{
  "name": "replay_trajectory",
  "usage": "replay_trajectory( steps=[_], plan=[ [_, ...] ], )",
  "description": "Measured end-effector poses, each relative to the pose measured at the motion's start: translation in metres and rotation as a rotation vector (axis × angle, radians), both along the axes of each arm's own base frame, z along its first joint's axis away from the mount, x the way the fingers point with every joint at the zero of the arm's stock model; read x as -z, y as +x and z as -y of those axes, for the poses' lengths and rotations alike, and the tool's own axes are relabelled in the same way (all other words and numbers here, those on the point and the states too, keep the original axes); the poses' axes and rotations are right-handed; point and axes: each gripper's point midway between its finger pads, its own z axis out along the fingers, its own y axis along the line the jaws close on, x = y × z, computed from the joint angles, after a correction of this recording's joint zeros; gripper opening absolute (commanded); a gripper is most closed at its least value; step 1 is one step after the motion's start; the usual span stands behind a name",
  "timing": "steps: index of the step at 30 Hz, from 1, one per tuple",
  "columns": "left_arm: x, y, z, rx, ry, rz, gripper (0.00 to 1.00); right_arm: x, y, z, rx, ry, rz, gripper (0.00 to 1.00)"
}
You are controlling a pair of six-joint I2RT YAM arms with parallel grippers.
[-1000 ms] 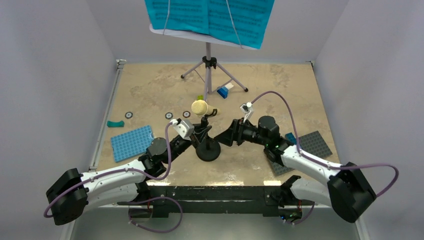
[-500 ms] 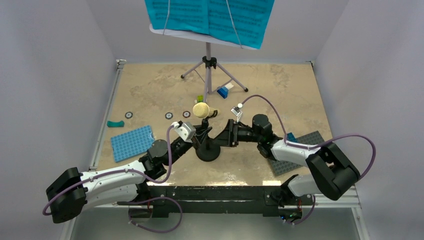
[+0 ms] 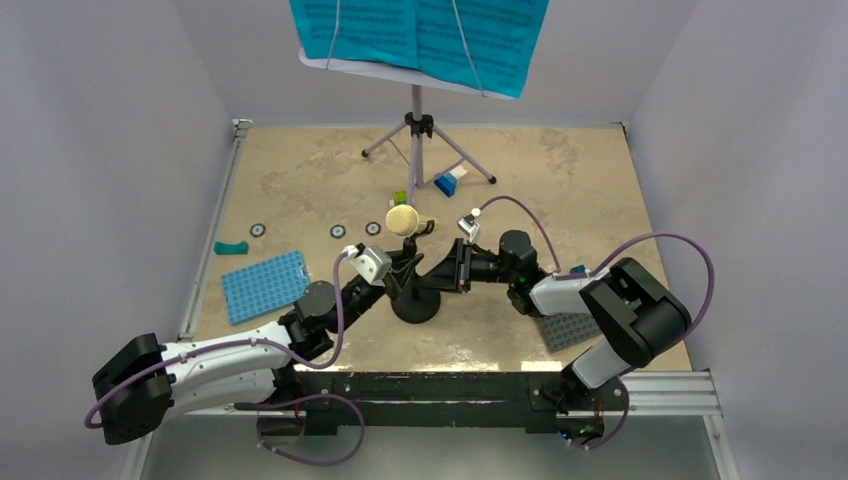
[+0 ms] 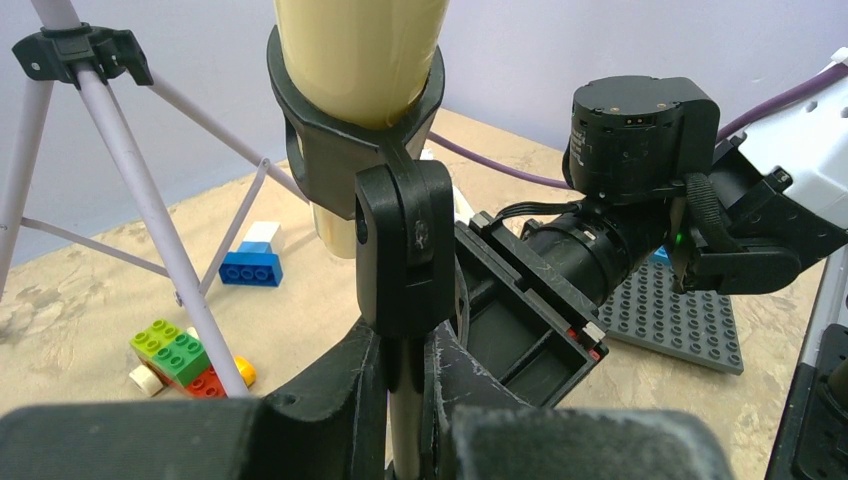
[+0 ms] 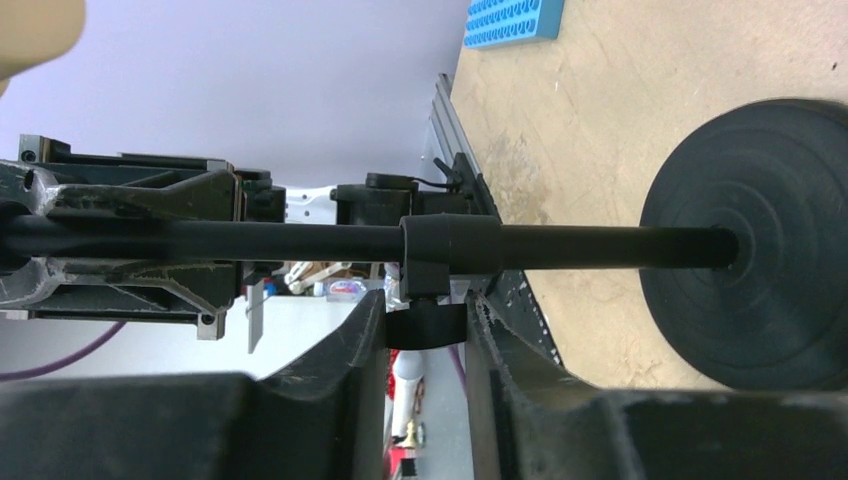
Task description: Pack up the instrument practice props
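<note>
From above, the black mic stand (image 3: 418,306) stood upright on the worktop (image 3: 300,180), its round base just below both tools and the cream microphone (image 3: 401,218) clipped at its top. The left tool (image 3: 398,272) and the right tool (image 3: 443,272) met its pole from opposite sides. At the left wrist, the left tool was clenched on the thin pole, with the microphone's smooth cone directly above. At the right wrist, the right tool gripped the pole's collar knob, with the disc base off to one side.

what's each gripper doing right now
Left gripper: closed on the pole of the black round-based mic stand.
Right gripper: closed on the same stand, at the collar on its pole.
</note>
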Motion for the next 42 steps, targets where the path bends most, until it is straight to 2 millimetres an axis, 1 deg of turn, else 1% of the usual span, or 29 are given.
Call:
replay_trajectory(
  steps=[3, 11, 14, 21, 22, 23, 25, 27, 28, 30, 33, 35, 37, 38, 39, 40, 42],
  plan=[
    [0.0, 0.0, 0.0, -0.002, -0.001, 0.0, 0.0, 0.002, 0.0, 0.001, 0.001, -0.005, -0.006, 0.0],
    [0.001, -0.003, 0.004, 0.014, -0.007, -0.005, 0.0, 0.001, -0.005, 0.006, -0.004, -0.049, 0.054, 0.0],
    [0.002, -0.002, 0.005, 0.015, -0.007, -0.006, 0.0, 0.002, -0.005, 0.006, -0.008, -0.083, 0.108, 0.0],
    [0.003, 0.001, 0.003, -0.01, -0.015, -0.01, 0.0, 0.003, -0.005, 0.0, 0.006, -0.336, 0.417, 0.0],
    [0.004, 0.002, 0.003, -0.011, -0.014, -0.011, 0.0, 0.004, -0.004, 0.001, 0.012, -0.364, 0.454, 0.03],
    [0.004, 0.002, 0.003, -0.01, -0.013, -0.011, 0.0, 0.004, -0.004, 0.001, 0.014, -0.38, 0.474, 0.21],
    [0.003, 0.002, 0.004, -0.01, -0.017, -0.008, 0.0, 0.004, -0.003, 0.002, 0.021, -0.396, 0.501, 0.45],
    [0.003, 0.002, 0.004, -0.01, -0.019, -0.007, 0.0, 0.003, -0.003, 0.002, 0.023, -0.394, 0.498, 0.55],
    [0.003, 0.002, 0.004, -0.009, -0.018, -0.007, 0.0, 0.001, -0.004, 0.002, 0.017, -0.381, 0.493, 0.58],
    [0.003, 0.002, 0.004, -0.009, -0.018, -0.007, 0.0, -0.005, -0.005, 0.0, 0.016, -0.348, 0.475, 0.6],
    [0.003, 0.001, 0.003, -0.009, -0.019, -0.006, 0.0, -0.01, -0.004, 0.001, 0.021, -0.3, 0.429, 0.6],
    [0.003, 0.001, 0.002, -0.009, -0.021, -0.006, 0.0, -0.015, -0.001, 0.003, 0.029, -0.265, 0.399, 0.54],
    [0.002, 0.001, 0.002, -0.009, -0.022, -0.005, 0.0, -0.019, 0.001, 0.004, 0.031, -0.241, 0.383, 0.44],
    [0.002, 0.001, 0.001, -0.01, -0.023, -0.005, 0.0, -0.018, 0.002, 0.004, 0.033, -0.24, 0.374, 0.41],
    [0.002, 0.0, 0.001, -0.01, -0.023, -0.005, 0.0, -0.016, 0.003, 0.004, 0.034, -0.241, 0.362, 0.4],
    [0.002, 0.0, 0.001, -0.01, -0.023, -0.005, 0.0, -0.013, 0.004, 0.005, 0.036, -0.242, 0.346, 0.42],
    [0.002, 0.0, 0.001, -0.01, -0.023, -0.005, 0.0, -0.012, 0.004, 0.004, 0.034, -0.235, 0.33, 0.5]
  ],
)
